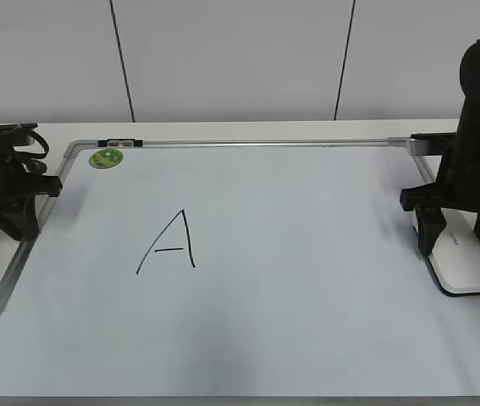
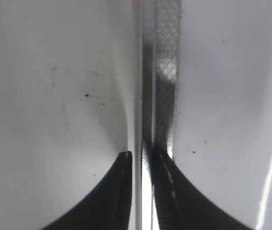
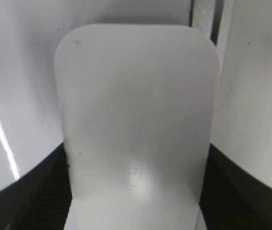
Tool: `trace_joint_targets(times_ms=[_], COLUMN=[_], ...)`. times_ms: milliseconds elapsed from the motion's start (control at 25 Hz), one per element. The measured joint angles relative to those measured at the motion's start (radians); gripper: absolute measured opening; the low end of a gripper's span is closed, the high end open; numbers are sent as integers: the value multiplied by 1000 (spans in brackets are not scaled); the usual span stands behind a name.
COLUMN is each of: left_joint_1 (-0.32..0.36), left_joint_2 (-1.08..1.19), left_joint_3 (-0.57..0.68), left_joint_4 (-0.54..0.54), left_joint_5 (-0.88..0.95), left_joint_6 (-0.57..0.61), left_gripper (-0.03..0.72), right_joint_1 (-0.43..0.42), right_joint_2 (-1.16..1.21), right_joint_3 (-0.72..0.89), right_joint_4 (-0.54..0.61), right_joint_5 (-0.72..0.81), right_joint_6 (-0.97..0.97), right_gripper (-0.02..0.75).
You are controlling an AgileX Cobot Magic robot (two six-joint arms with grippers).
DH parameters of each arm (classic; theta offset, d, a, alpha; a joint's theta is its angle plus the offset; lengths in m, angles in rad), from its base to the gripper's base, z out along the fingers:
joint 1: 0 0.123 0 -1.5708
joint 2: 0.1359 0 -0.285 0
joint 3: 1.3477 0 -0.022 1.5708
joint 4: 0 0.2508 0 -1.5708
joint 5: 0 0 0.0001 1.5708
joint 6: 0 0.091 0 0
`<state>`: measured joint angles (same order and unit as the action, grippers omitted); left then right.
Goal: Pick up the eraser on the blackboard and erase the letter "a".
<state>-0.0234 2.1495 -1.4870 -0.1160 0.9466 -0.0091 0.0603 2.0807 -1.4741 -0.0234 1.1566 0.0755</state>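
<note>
A white dry-erase blackboard point(image 1: 307, 279) on the worktop bears one handwritten black capital "A" point(image 1: 170, 244), well to the left of the right claw point(image 1: 455, 241), with a round green sticker point(image 1: 106, 157) near the left claw point(image 1: 11, 220); no lowercase letter shows. The right claw grips the white eraser point(image 3: 136, 124) by its long sides at the board's right edge, its small grey lettering unreadable. The left claw is nearly closed, its fingers point(image 2: 121, 191) straddling the frame point(image 2: 167, 72), touching unclear.

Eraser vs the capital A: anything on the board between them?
Nothing. In the exterior view the blackboard is bare between the capital A and the eraser, which sits at the right edge under the right end effector.
</note>
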Motion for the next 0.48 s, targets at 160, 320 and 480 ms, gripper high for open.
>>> trace_joint_targets(times_ms=[160,320,480], left_joint_1=[0,0,0], left_joint_2=[0,0,0], left_joint_3=[0,0,0], left_joint_4=[0,0,0], left_joint_5=[0,0,0], left_joint_6=[0,0,0], left_gripper=[117,117,117], right_joint_1=[0,-2,-2], right_joint_2=[4,4,6], right_joint_3=[-2,-2,-2], right_joint_4=[11,14,16], right_joint_5=[0,-2,-4], right_joint_6=[-1,-4,-4], right_gripper=[525,526,529])
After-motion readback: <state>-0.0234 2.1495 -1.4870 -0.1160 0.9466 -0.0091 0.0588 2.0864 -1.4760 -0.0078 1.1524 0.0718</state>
